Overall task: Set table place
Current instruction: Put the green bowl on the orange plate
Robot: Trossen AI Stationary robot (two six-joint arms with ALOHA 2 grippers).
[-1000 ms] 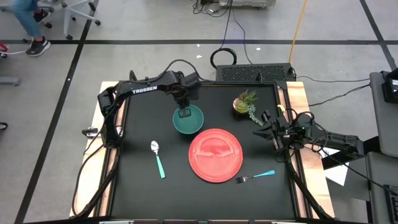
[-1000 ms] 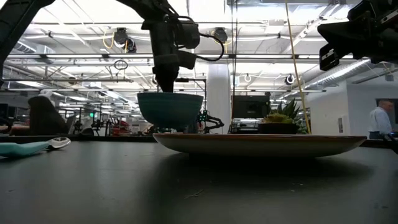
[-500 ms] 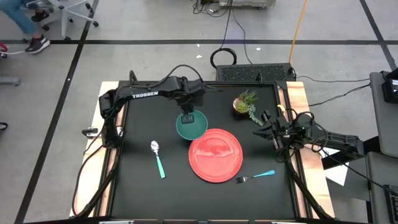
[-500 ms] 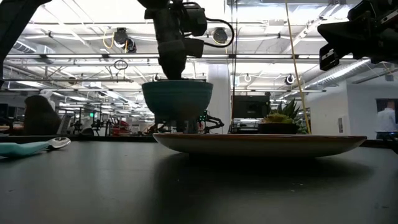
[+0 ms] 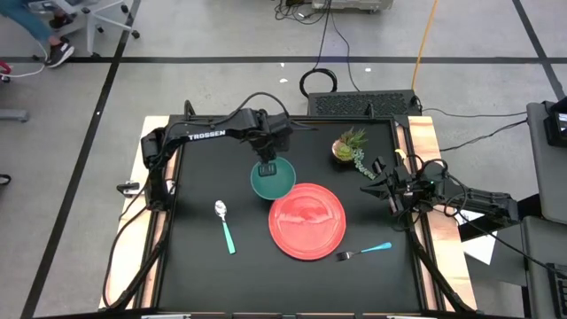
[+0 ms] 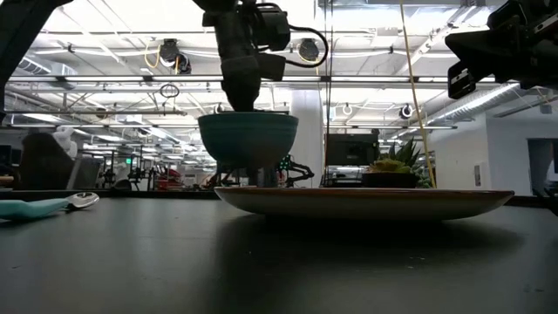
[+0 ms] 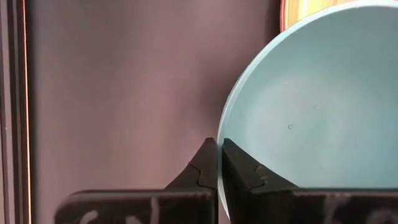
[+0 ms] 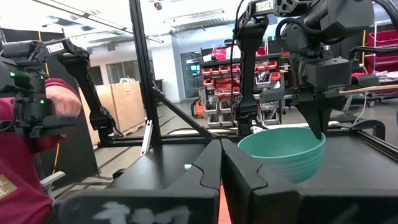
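Left tool (image 5: 267, 167) is clamped on the bowl (image 5: 272, 179) rim, fingers pinched tight with one inside and one outside the wall, per the left wrist view. Bowl is lifted off the counter (image 5: 195, 257), hanging just beside the plate (image 5: 306, 221) and overlapping its back-left edge from above. Spoon (image 5: 225, 226) lies left of the plate, fork (image 5: 363, 252) at its front-right, plant (image 5: 348, 146) at the back. Right tool (image 5: 387, 183) waits at the right counter edge, fingers closed, holding nothing.

Risks, as I judge them: a rim pinch is a thin grip, so the bowl could tilt or slip. Lowering here could catch the plate lip and shove or tip it; an off-centre release would leave the bowl rocking on the rim.
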